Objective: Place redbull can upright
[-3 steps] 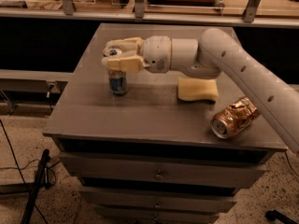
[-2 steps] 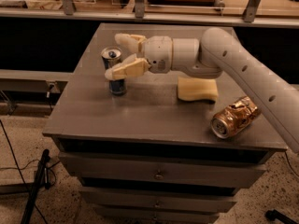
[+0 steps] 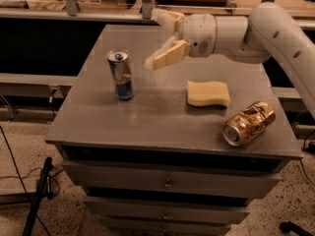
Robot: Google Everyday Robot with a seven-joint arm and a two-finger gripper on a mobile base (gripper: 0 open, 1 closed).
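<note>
A: Pincer (image 3: 153,38) status?

B: Jaws spread wide, holding nothing. It hangs above the back half of the desk (image 3: 147,117), up and to the right of the redbull can (image 3: 120,75), apart from it with no contact. One finger points toward the far edge, the other angles down toward the desk top.

A: And the can itself?

B: It stands upright on its base on the left part of the desk, silver top uppermost. No lean that I can see.

A: Which step, then?

B: Judgement: the placement looks done and this is the release and clear-away stage. The can bears its own weight and nothing touches it.

A: What does the next move call for?

B: Probably only a clean retreat. The arm (image 3: 275,23) should draw up and back to the right, keeping the lower finger away from the can's rim, since a slim, tall can would tip at a light knock.

A: Anything else nearby?

B: A yellow sponge (image 3: 208,93) lies flat right of centre. A crushed gold can (image 3: 248,123) lies on its side near the front right corner, well apart from the redbull can.

A: Containers and contents?

B: The redbull can's top shows a dark spot by the tab, but I cannot tell whether it is open or what is inside. The crushed can turns one end toward the camera, contents not visible. The drawers (image 3: 167,183) below are shut.
</note>
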